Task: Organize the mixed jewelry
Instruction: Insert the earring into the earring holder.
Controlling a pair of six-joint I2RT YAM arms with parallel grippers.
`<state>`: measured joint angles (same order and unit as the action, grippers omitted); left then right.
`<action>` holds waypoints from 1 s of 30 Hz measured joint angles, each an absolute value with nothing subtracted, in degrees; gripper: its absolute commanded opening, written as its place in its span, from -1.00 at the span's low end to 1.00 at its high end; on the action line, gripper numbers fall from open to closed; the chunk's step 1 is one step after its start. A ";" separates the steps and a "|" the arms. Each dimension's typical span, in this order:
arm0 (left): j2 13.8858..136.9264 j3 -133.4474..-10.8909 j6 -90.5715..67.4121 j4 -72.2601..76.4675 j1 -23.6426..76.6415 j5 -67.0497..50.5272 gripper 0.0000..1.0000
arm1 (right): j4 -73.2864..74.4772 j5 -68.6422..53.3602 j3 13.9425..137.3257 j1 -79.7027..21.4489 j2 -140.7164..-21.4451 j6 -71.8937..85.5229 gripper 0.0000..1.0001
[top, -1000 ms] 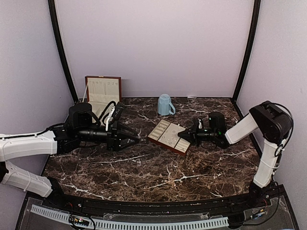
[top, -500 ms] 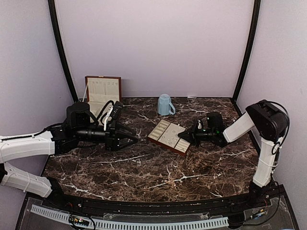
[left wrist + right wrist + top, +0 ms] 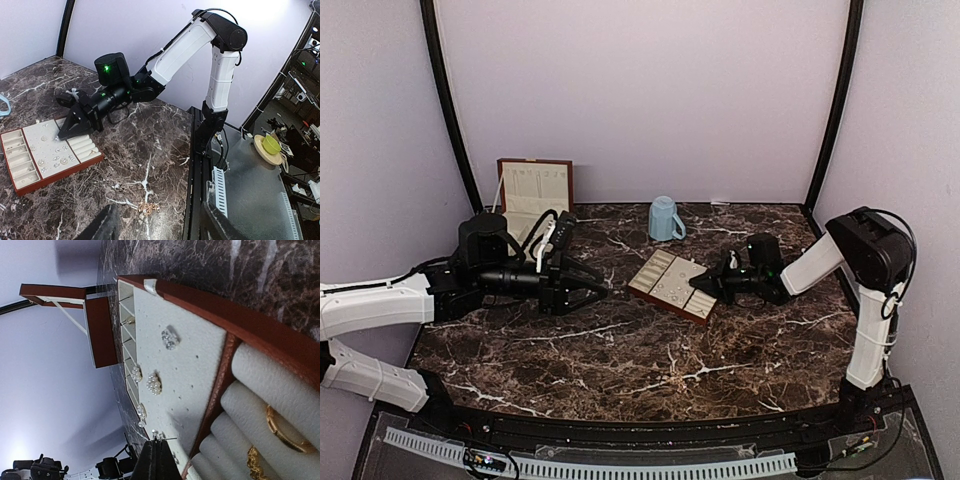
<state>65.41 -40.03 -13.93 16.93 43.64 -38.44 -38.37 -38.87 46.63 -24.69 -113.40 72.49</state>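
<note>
The mixed jewelry shows as pearl and crystal studs [image 3: 153, 383] on the cream pad of the brown-edged tray [image 3: 210, 305], with gold rings [image 3: 285, 431] in its rolls. My right gripper [image 3: 158, 442] is shut on a tiny stud whose thin post sticks out sideways, just above the pad's edge. From above, the right gripper [image 3: 696, 283] reaches over the right end of the tray [image 3: 665, 303]. My left gripper [image 3: 600, 290] hovers open and empty to the left of the tray. A small gold chain heap [image 3: 146, 206] lies on the marble.
A light-blue mug [image 3: 665, 218] stands behind the tray. An open reddish-brown wooden box [image 3: 533, 187] leans at the back left. The table's front edge [image 3: 192, 165] is well away from the left gripper.
The right gripper has crept slightly left over the tray, still shut. The left arm has barely moved.
</note>
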 measured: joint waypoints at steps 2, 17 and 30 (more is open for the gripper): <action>65.41 -40.03 -13.93 16.91 43.64 -38.44 0.15 | -38.37 -38.74 46.61 -24.69 -113.40 72.49 -1.00; 65.41 -40.03 -13.96 16.91 43.64 -38.44 0.15 | -38.35 -38.68 46.37 -24.12 -113.40 72.49 -1.00; 65.43 -40.03 -13.96 16.91 43.64 -38.44 0.15 | -38.92 -39.22 46.24 -23.88 -113.58 72.73 -1.00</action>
<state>65.43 -40.03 -13.96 16.91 43.64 -38.44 -38.92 -39.22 46.24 -23.88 -113.58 72.73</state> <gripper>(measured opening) 0.575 0.005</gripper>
